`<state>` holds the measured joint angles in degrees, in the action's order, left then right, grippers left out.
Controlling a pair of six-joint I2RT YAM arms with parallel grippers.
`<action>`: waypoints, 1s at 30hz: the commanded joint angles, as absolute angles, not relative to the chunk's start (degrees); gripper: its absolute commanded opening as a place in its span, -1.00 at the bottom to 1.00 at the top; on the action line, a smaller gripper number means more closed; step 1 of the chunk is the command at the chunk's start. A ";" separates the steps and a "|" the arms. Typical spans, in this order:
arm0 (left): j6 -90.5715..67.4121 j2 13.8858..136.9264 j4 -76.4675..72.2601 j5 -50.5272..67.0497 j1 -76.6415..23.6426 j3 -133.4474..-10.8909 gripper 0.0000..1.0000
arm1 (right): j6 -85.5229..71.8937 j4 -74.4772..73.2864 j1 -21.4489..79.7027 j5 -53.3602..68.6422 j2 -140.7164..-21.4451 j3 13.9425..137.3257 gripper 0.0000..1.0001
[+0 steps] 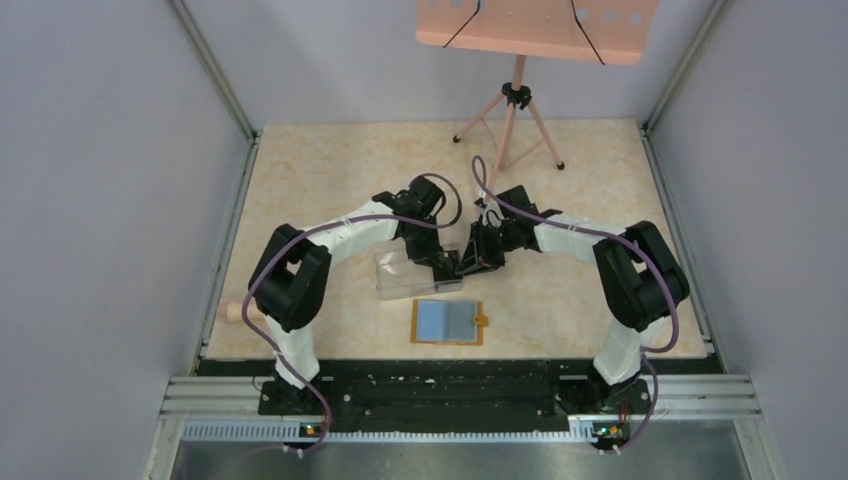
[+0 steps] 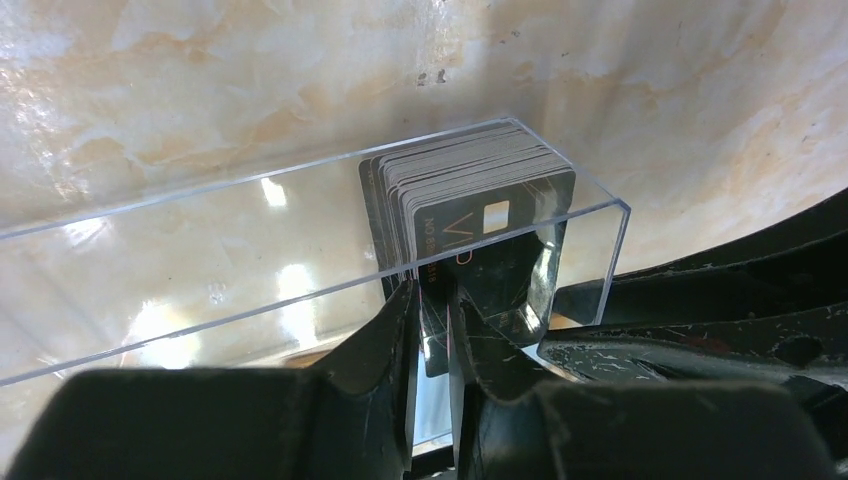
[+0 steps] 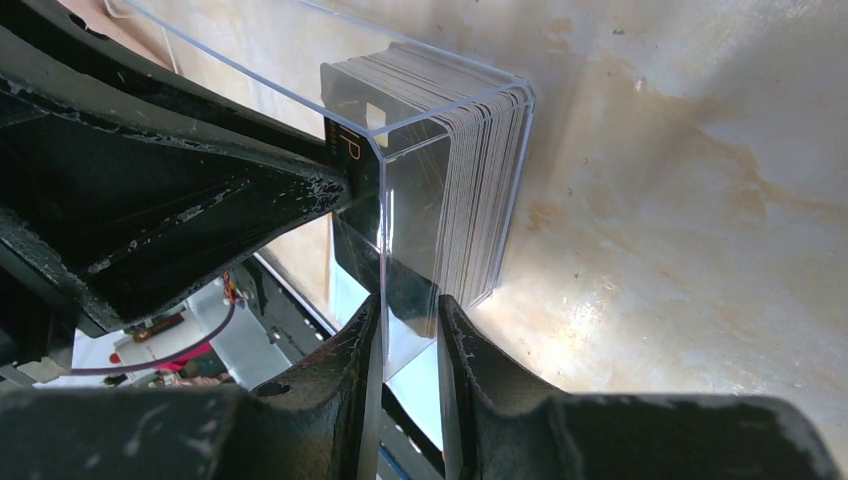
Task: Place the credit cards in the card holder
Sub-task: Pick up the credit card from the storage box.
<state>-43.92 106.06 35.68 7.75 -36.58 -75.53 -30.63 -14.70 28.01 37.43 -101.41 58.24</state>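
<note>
A clear plastic box (image 1: 412, 275) lies on the table with a stack of dark credit cards (image 2: 480, 190) standing on edge at its right end; the stack also shows in the right wrist view (image 3: 470, 170). The front card shows pale lettering. The open orange card holder (image 1: 447, 322) lies flat in front of the box, blue-grey pockets up, clasp tab to the right. My left gripper (image 2: 432, 320) is at the box's near wall in front of the cards, jaws a narrow slit apart. My right gripper (image 3: 405, 335) straddles the box's end corner, the clear wall between its fingers.
A pink music stand on a tripod (image 1: 512, 110) stands at the back of the table. A small tan object (image 1: 232, 311) lies at the left edge beside the left arm. Both grippers meet closely at the box's right end.
</note>
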 commanded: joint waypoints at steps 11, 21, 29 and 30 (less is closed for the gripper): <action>-40.13 109.20 45.90 0.50 -39.70 -84.77 -0.50 | -30.50 -14.10 28.88 39.16 -100.65 59.67 -0.66; -38.79 112.14 49.23 0.56 -40.94 -88.16 -0.48 | -30.44 -14.11 28.89 39.16 -100.47 59.24 -0.66; -38.99 110.89 48.87 0.59 -41.11 -88.45 -0.78 | -30.38 -14.13 28.88 39.14 -100.37 59.06 -0.65; -39.05 110.58 48.99 -0.31 -41.16 -88.56 -0.80 | -30.41 -14.06 28.89 39.17 -100.36 59.11 -0.66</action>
<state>-39.07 111.66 49.08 0.51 -40.60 -86.56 -30.63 -14.70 28.01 37.47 -101.41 58.22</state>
